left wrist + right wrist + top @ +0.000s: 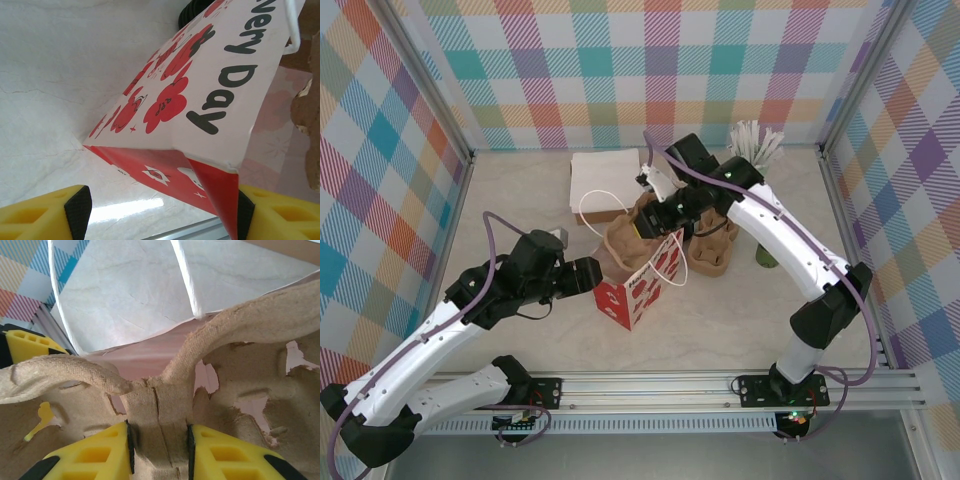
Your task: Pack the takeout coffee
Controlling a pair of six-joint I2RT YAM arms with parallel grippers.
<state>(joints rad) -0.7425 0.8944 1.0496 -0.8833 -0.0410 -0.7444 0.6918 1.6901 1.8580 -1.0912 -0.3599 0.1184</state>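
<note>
Takeout coffee cannot be placed with certainty. A dark green cup shape (766, 259) peeks out from behind the right arm's forearm on the table (520, 190), and the arm hides its top, so whether it carries a lid cannot be told.

The right gripper (645, 222) is clamped on the centre handle of a brown pulp cup carrier (620, 242). In the right wrist view its yellow fingers (95, 455) squeeze the folded handle strip of the carrier (240, 405) from both sides. The carrier's edges are torn and ragged. It sits at the mouth of a red-and-white paper gift bag (625, 300), with the bag's white cord handle (185, 275) looping just beyond it.

The left gripper (590, 277) is at the bag's upper rim with its jaws apart. The left wrist view shows the black pads (77, 210) straddling the bag's (200, 90) red top corner, and the left pad stands clear of the paper.

A second pulp carrier (712, 255) rests on the table just right of the bag, partly under the right arm. Behind the bag lies a stack of white paper (605, 180). A bunch of white sticks (755, 140) stands near the back right corner.
</note>
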